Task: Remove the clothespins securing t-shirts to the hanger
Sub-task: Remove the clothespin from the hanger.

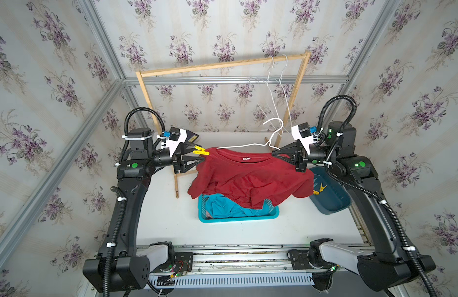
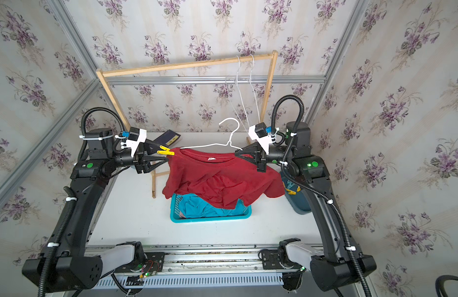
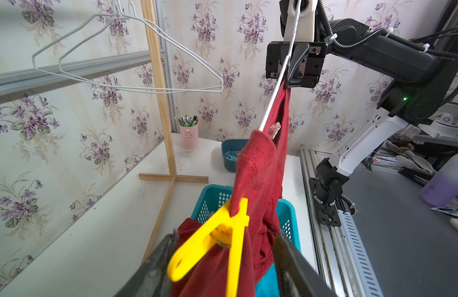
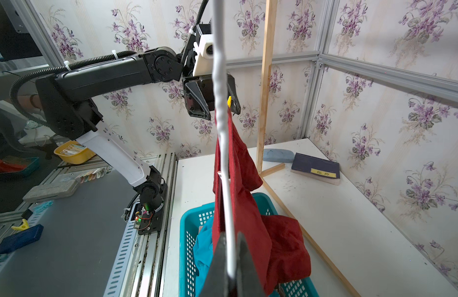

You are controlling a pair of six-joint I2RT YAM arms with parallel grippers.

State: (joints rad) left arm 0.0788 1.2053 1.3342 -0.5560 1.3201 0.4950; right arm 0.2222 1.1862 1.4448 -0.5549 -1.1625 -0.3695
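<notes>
Pinning a shoulder of the dark red t-shirt to the white wire hanger, a yellow clothespin sat between the left gripper's parted jaws, unsqueezed. The right gripper was pinched together on the hanger beside the hook's neck, above a turquoise basket.

The t-shirt is dark red cloth, matt, with a fine knit grain that shows in the left wrist view. The wire hanger is thin metal wire under a smooth white coating. The clothespin is glossy, smooth yellow plastic. The basket is turquoise perforated plastic, the rack is pale bare wood, and the table is matt white and speckled. The wallpaper is matt floral paper.
</notes>
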